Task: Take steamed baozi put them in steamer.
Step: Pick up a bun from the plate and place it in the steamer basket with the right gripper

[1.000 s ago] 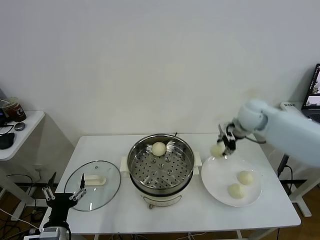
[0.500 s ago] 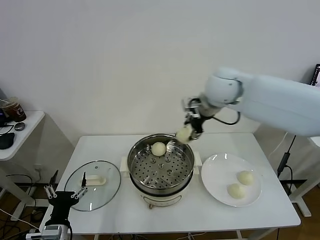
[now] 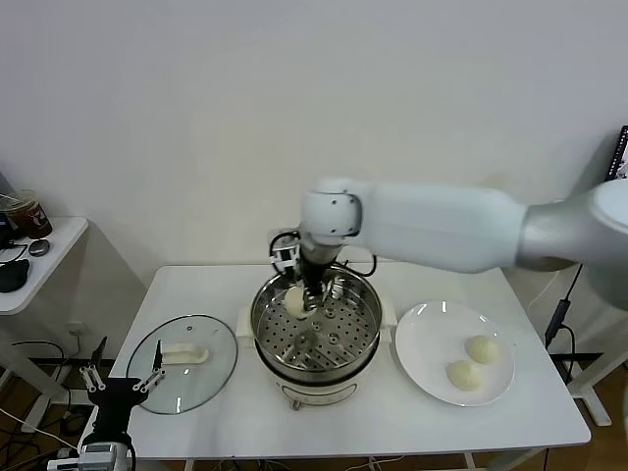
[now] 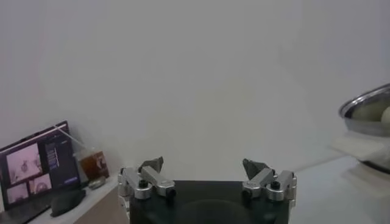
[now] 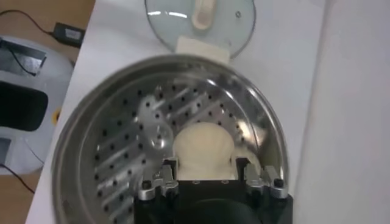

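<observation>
The right gripper (image 3: 299, 299) clasps a bun (image 5: 204, 148) over the steamer (image 3: 365, 312). The left gripper (image 4: 206, 173) waits beside the bench (image 3: 392, 417), fingers spread.

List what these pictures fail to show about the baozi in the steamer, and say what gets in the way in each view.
- Head view: the right gripper and arm cover the steamer's far rim, so any baozi placed there earlier is hidden.
- Right wrist view: the gripper body cuts off the held baozi's near side; whether it touches the tray is unclear.
- Left wrist view: only the steamer's edge shows; pale shapes inside are blurred.
</observation>
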{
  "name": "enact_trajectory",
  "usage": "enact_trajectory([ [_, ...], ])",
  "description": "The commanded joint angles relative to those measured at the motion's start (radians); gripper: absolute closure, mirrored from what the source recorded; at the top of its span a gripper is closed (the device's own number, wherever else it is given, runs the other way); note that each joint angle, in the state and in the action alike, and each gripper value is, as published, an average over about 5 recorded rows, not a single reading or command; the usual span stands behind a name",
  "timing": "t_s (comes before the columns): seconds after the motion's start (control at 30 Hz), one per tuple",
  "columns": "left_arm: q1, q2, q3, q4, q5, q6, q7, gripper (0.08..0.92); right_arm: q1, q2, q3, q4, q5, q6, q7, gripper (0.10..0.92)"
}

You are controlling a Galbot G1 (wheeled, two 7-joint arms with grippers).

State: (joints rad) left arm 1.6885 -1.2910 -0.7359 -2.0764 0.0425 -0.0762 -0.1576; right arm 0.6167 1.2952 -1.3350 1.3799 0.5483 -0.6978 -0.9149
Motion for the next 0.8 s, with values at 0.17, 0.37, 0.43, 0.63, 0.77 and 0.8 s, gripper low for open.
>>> enact_trajectory([
  [0.17, -0.004, -0.004, 0.002, 0.011, 0.003, -0.004, -0.001, 0.177, -0.121, 0.179, 0.001, -0.158, 0.001, -0.03, 0.028, 0.465],
  [0.37, 0.001, -0.004, -0.001, 0.009, 0.003, -0.009, -0.003, 0.177, -0.167, 0.197, 0.015, -0.207, -0.032, -0.029, 0.024, 0.464],
  [0.43, 0.003, -0.004, -0.003, 0.007, 0.003, -0.011, -0.004, 0.177, -0.172, 0.194, 0.015, -0.205, -0.039, -0.03, 0.022, 0.462],
  [0.63, 0.006, -0.004, -0.007, 0.006, 0.003, -0.016, -0.006, 0.177, -0.113, 0.123, 0.016, -0.145, -0.05, -0.029, -0.004, 0.369],
  [0.77, 0.004, -0.003, -0.006, 0.006, 0.003, -0.017, -0.006, 0.177, -0.027, 0.024, 0.017, -0.061, -0.049, -0.028, -0.042, 0.256],
  [0.8, 0.003, -0.002, -0.006, 0.006, 0.003, -0.017, -0.006, 0.177, -0.002, -0.006, 0.017, -0.036, -0.05, -0.026, -0.055, 0.237],
])
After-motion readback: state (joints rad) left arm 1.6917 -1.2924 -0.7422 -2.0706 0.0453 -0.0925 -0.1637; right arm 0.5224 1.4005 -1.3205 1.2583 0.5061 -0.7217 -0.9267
